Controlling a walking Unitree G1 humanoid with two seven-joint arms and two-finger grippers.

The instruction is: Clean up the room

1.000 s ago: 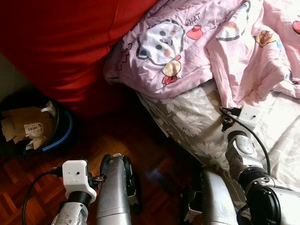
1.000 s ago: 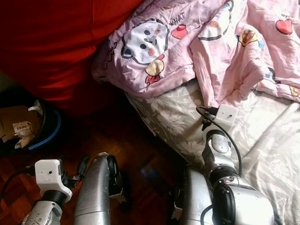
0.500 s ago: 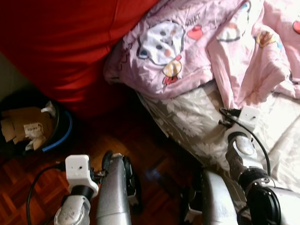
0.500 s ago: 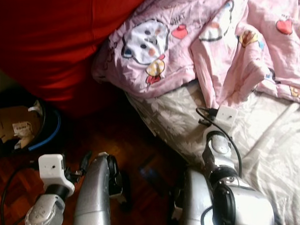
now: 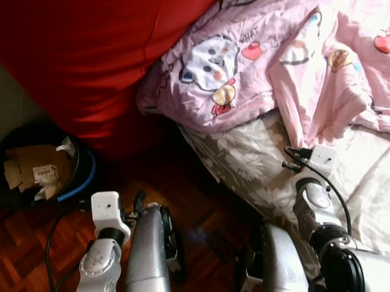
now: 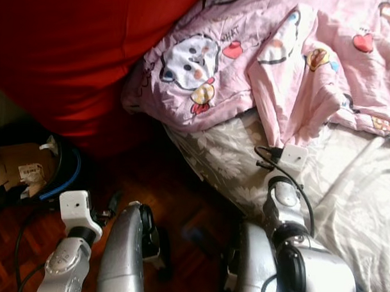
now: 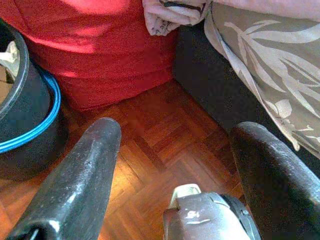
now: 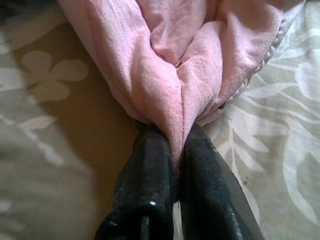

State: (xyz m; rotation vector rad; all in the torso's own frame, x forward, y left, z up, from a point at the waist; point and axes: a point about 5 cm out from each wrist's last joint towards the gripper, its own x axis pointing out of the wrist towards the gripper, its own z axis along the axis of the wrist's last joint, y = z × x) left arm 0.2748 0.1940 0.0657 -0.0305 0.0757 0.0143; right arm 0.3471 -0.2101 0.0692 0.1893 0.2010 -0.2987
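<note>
From the head views, the right gripper (image 5: pixel 302 156) sits at the hanging edge of the crumpled pink cartoon-print quilt (image 5: pixel 288 59), which lies heaped across the grey leaf-patterned bedsheet (image 5: pixel 247 160). The left gripper (image 5: pixel 124 216) hangs low over the dark red-brown parquet floor (image 5: pixel 203 203), with the bed's side off to its right. Beyond it and to its left stands a round black waste bin with a blue rim band (image 5: pixel 78 182), holding torn brown cardboard pieces (image 5: pixel 30 166) and scraps of white paper. A large red cushion-like mass (image 5: pixel 102 59) fills the space ahead of the left gripper, past the bin.

In the left wrist view the two black fingers (image 7: pixel 75 185) stand wide apart with nothing between them; parquet lies straight ahead, the bin's wall to one side and the sheet-draped mattress edge to the other.

In the right wrist view the fingers (image 8: pixel 150 180) are pressed together on a pinched fold of the pink quilt, the cloth bunching up just past the tips, with bedsheet on either side.

The step in hand looks like straightening the bedding: the quilt's edge is gripped. The next move probably calls for drawing that edge outward across the sheet while keeping the pinch firm, since thin fabric could slip free.
</note>
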